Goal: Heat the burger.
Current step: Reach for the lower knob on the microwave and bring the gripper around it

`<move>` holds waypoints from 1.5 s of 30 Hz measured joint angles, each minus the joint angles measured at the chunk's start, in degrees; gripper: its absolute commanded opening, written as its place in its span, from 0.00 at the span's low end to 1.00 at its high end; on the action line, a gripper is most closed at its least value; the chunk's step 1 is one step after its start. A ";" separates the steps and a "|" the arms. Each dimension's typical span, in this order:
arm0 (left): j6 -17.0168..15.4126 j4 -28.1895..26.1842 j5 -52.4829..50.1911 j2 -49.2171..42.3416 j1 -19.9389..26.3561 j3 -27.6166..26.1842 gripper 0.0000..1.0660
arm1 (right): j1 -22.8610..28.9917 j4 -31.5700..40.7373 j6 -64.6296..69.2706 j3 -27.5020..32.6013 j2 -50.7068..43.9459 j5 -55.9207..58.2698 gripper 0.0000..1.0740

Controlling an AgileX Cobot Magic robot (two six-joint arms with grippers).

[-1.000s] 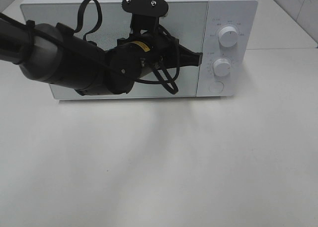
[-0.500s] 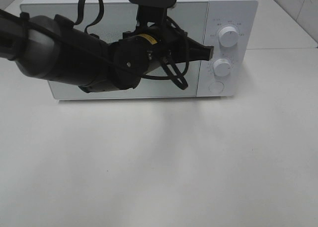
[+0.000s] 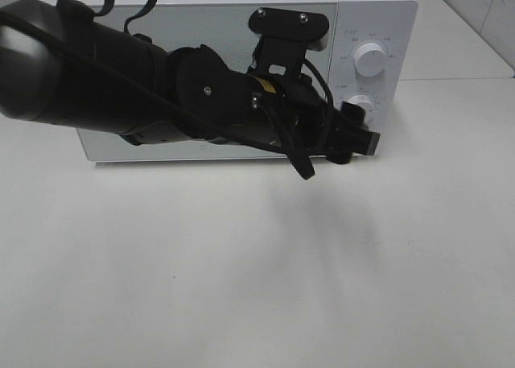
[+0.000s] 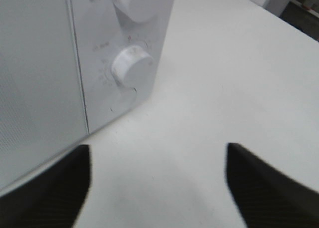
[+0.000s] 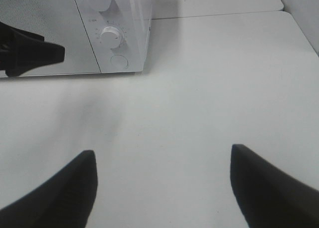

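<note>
1. Exterior high view: a white microwave [image 3: 378,6] stands at the 12 o'clock side of a white table [image 3: 241,263], with its door [image 3: 201,26] shut.
2. The black left arm [image 3: 121,86] enters from 9 o'clock and reaches across the door toward 3 o'clock.
3. The left gripper [image 3: 358,141] is in front of the control panel. It is just at 6 o'clock of the lower knob [image 3: 360,104], and the upper knob [image 3: 369,59] is clear at 12 o'clock of it.
4. Whether the gripper touches the panel cannot be told here.
5. Left wrist view: its 2 fingers [image 4: 55,188] are spread wide and released, with only bare table between them. Beyond them is the panel with both knobs and a round button [image 4: 122,98] under the lower knob.
6. Right wrist view: the right gripper [image 5: 162,155] hangs over bare table, well apart from the microwave. Its 2 fingers are released and grasp nothing.
7. This view also shows the left gripper's dark tips in front of the door, beside the panel.
8. The burger shows in none of the 3 views, so its place cannot be told.
</note>
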 measured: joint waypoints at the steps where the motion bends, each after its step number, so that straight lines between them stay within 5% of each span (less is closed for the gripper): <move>1: 0.00 0.00 0.00 0.00 0.00 0.00 0.95 | 0.00 0.00 0.00 0.00 0.00 0.00 0.69; 14: 0.00 3.32 33.75 -2.06 0.00 0.00 0.94 | 0.00 0.00 0.00 0.00 0.00 0.00 0.69; 27: 0.00 11.12 48.93 -11.63 0.00 0.00 0.94 | 0.00 0.00 0.00 0.00 0.00 0.00 0.69; 32: -2.41 14.90 55.35 -13.41 0.29 0.00 0.94 | 0.00 0.00 0.00 0.00 0.00 0.00 0.69; 34: -6.19 16.67 58.90 -14.61 2.69 0.00 0.94 | 0.00 0.00 0.00 0.00 0.00 0.00 0.69; 45: -10.37 17.36 66.52 -16.39 16.50 0.00 0.94 | 0.00 0.00 0.00 0.00 0.00 0.00 0.69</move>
